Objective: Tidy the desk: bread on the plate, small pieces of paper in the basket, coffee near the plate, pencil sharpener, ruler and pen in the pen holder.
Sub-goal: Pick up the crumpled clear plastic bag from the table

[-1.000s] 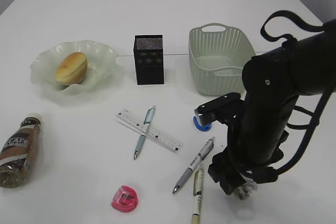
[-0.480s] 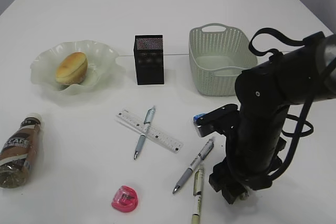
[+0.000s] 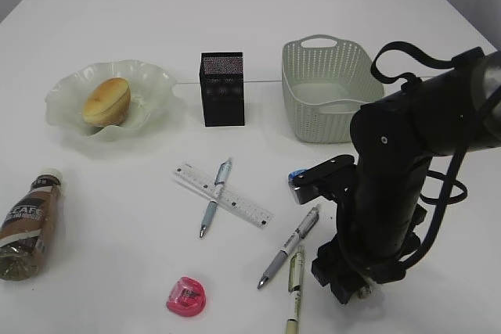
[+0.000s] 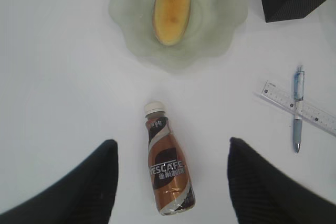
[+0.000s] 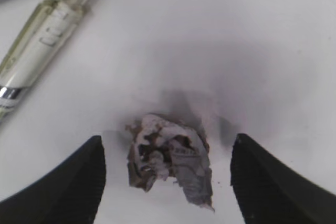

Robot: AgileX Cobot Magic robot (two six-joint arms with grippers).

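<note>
A: Where's the room to move?
B: Bare table (image 3: 117,5) fills the left middle of the exterior view; the lower right is crowded with pens and the arm.
A: And the paper?
B: The crumpled paper scrap (image 5: 168,163) lies low in the right wrist frame, between the right gripper (image 5: 167,179) fingers, which stand wide apart, not touching it.
A: The left gripper (image 4: 170,182)?
B: Spread wide above the coffee bottle (image 4: 168,169), holding nothing.
</note>
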